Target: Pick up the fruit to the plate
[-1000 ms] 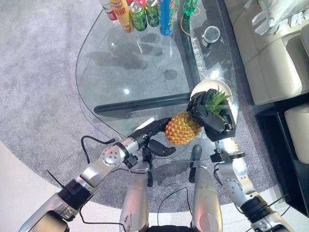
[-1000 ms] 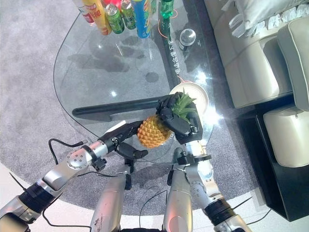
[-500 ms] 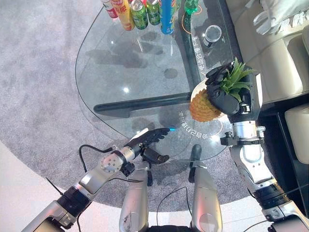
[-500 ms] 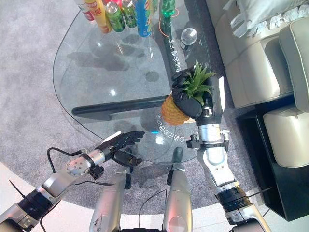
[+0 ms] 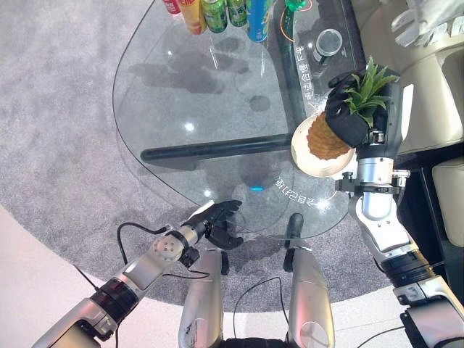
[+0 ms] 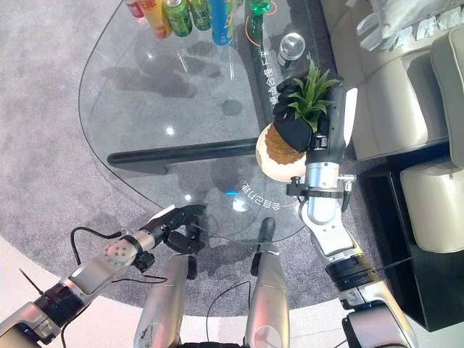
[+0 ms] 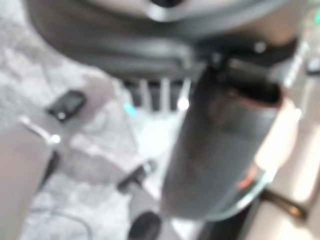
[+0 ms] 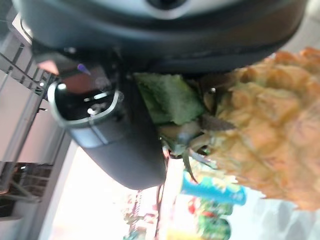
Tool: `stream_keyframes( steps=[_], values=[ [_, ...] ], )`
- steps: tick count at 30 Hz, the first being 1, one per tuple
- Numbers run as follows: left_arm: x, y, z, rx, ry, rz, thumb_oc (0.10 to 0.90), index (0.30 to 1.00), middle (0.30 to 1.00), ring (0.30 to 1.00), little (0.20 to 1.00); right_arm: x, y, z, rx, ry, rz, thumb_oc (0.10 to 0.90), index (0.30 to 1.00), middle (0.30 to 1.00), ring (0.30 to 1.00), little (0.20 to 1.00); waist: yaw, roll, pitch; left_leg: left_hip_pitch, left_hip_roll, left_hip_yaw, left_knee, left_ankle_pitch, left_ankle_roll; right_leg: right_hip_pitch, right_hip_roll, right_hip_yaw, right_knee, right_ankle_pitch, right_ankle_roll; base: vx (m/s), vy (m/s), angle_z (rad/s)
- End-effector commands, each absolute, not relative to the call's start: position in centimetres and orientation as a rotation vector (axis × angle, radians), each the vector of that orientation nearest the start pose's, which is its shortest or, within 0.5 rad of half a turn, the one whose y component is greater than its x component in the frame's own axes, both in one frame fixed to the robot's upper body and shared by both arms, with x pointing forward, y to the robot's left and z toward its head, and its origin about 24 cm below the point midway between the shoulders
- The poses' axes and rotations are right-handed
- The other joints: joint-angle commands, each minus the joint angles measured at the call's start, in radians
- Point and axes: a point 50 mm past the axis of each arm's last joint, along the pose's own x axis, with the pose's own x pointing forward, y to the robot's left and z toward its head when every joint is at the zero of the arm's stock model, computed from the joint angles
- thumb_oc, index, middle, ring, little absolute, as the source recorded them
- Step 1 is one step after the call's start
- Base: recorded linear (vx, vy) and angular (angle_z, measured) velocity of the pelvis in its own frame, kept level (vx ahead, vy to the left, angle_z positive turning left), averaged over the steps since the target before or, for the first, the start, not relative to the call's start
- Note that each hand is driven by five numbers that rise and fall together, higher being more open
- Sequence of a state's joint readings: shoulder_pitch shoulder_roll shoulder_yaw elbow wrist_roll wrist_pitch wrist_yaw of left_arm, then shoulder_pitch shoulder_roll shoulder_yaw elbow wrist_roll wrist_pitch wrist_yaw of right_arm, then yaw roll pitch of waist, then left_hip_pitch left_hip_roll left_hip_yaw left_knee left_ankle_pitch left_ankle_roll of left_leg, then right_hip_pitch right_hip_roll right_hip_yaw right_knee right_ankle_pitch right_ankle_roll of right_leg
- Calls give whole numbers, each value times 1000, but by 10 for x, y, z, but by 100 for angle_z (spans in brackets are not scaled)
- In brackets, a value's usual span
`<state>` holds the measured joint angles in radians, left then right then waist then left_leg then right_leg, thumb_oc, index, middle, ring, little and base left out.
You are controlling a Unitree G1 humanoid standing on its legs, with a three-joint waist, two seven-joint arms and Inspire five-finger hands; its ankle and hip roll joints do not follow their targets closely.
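Item: pineapple (image 5: 324, 138), gripped at its crown by the curled right hand (image 5: 346, 116), held over the white plate (image 5: 308, 163) at the glass table's (image 5: 181, 109) right edge.
Left hand (image 5: 215, 221): near edge, fingers spread open, holding nothing.
Risk: a tilted release could roll the fruit off the plate and table.
Obscured: whether fruit touches plate; the far drink cans (image 5: 217, 13) are cut off.

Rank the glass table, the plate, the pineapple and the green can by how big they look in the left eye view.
1. Glass table, largest by far.
2. Plate.
3. Pineapple, gripped in the right hand above the plate; nearer the camera and partly covered, so unsure against the plate.
4. Green can, cut off by the view's edge.
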<state>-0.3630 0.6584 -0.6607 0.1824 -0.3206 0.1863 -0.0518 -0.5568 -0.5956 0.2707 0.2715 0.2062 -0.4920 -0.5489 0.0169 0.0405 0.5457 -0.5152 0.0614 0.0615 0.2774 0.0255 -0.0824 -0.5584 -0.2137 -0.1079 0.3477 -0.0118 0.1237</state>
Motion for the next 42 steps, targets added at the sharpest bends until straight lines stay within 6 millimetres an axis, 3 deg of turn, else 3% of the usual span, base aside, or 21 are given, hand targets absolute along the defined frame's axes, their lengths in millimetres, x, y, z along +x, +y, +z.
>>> stream_keyframes(
  steps=[1, 11, 21, 42],
  values=[
    [278, 139, 34, 495, 238, -566, 800, 900, 900, 900, 900, 305, -203, 275, -219, -1150, -277, 100, 300, 300, 300, 200, -12, 5, -26, -48, -116, 70, 114, -122, 54, 15, 97, -111, -26, -13, -15, 0, 0, 0],
    [271, 129, 18, 479, 260, -574, 800, 900, 900, 900, 900, 330, -215, 286, -341, -1115, -412, 100, 300, 300, 300, 200, -3, 53, -26, -145, -127, 64, 106, -98, 44, -93, 98, -104, -18, -2, -16, -8, 40, 1],
    [261, 110, 17, 448, 225, -617, 800, 900, 900, 900, 900, 338, -218, 297, -360, -1140, -469, 100, 300, 300, 300, 200, 11, 108, -26, -232, -146, 58, 100, -88, 43, -198, 96, -100, -5, -1, -20, -6, 37, 2],
    [253, 96, 16, 406, 199, -618, 800, 900, 900, 900, 900, 332, -211, 310, -357, -1282, -513, 100, 300, 300, 300, 200, 18, 149, -26, -307, -159, 52, 109, -80, 49, -292, 92, -85, 22, 3, -20, 1, 9, 1]
  ],
)
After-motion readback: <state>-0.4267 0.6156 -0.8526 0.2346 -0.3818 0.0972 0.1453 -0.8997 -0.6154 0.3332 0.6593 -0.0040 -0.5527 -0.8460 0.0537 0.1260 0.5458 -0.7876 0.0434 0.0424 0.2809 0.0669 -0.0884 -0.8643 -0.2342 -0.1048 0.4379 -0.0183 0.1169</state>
